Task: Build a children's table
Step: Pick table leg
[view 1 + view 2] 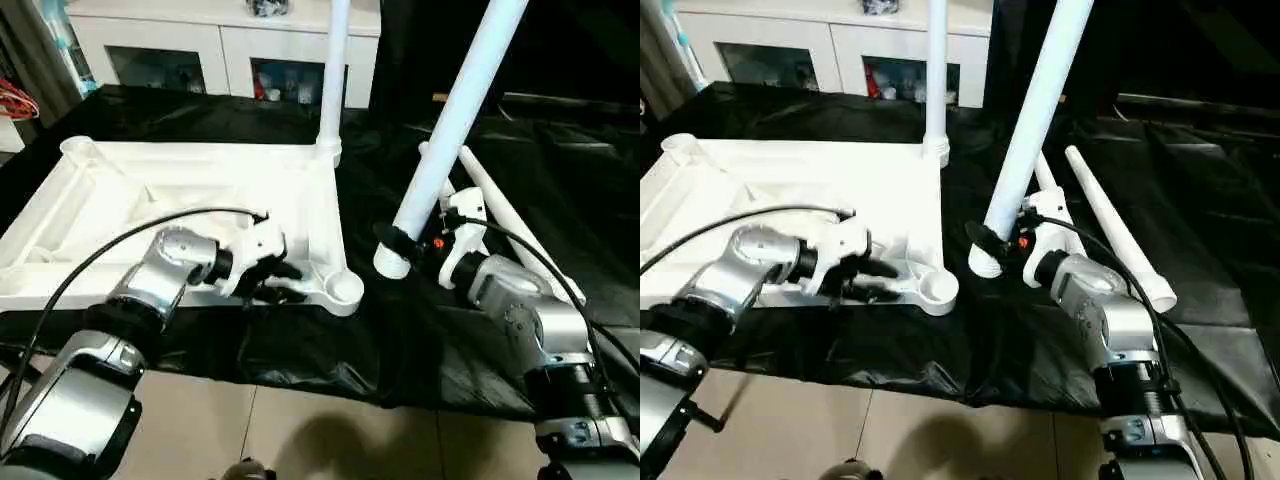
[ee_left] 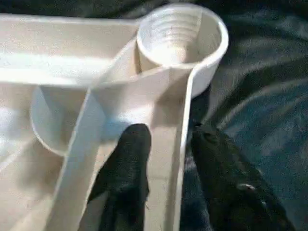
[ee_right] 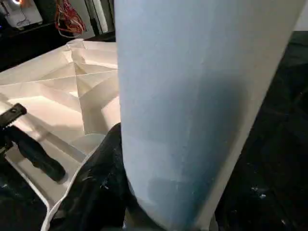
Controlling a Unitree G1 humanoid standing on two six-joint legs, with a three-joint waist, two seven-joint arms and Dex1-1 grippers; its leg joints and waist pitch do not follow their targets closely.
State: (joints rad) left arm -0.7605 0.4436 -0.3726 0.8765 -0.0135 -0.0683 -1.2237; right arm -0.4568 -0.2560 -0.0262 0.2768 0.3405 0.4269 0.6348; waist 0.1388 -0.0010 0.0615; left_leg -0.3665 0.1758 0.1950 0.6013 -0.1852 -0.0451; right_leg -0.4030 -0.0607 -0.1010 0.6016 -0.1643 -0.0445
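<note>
1. Left eye view: white ribbed plastic tabletop (image 1: pixel 200 200) lies upside down centre-left, one white tapered leg (image 1: pixel 335 70) socketed.
2. Right gripper (image 1: pixel 408 250) clamps second leg (image 1: pixel 455 120); near-corner socket (image 1: pixel 344 290) empty.
3. Left gripper (image 2: pixel 166 149) straddles tabletop's rim, partly open.

The near right socket (image 1: pixel 345 288) of the tabletop (image 1: pixel 200 200) stood open from above, with the left hand (image 1: pixel 268 280) straddling the rim just left of it. A narrow strip of black-covered counter (image 1: pixel 400 340) lay bare between that socket and the tilted leg (image 1: pixel 450 130) gripped by the right hand (image 1: pixel 412 245). An upright leg (image 1: pixel 334 70) blocked the far right corner, and two loose legs (image 1: pixel 1110 240) crossed the counter farther right.
</note>
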